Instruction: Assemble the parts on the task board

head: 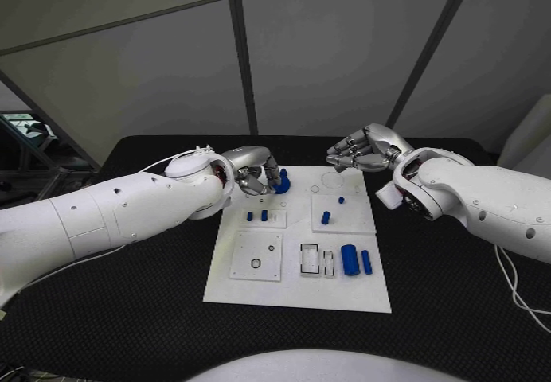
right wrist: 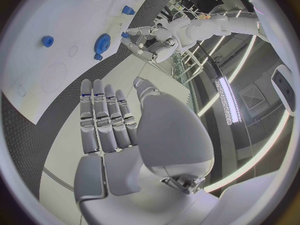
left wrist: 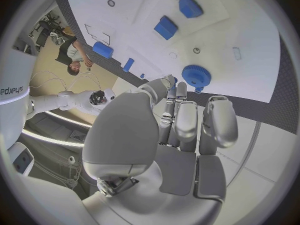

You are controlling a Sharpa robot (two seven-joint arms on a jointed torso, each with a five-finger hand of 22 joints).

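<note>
Silver left hand (head: 255, 177) hovering at the far left corner of the white task board (head: 296, 290), fingers curled, blue gear (left wrist: 197, 77) just beyond the fingertips. Right hand (head: 363, 151) raised over the far right edge, fingers extended, empty. Blue cylinders (head: 357, 260) lying near the board's front right

We see the task board (head: 301, 290) lying in the middle of the worktop (head: 138, 318). A gear (head: 280, 188) sits at its far left corner, beside our left hand (head: 255, 171). Two cylinders (head: 357, 260) lie near its right edge.
</note>
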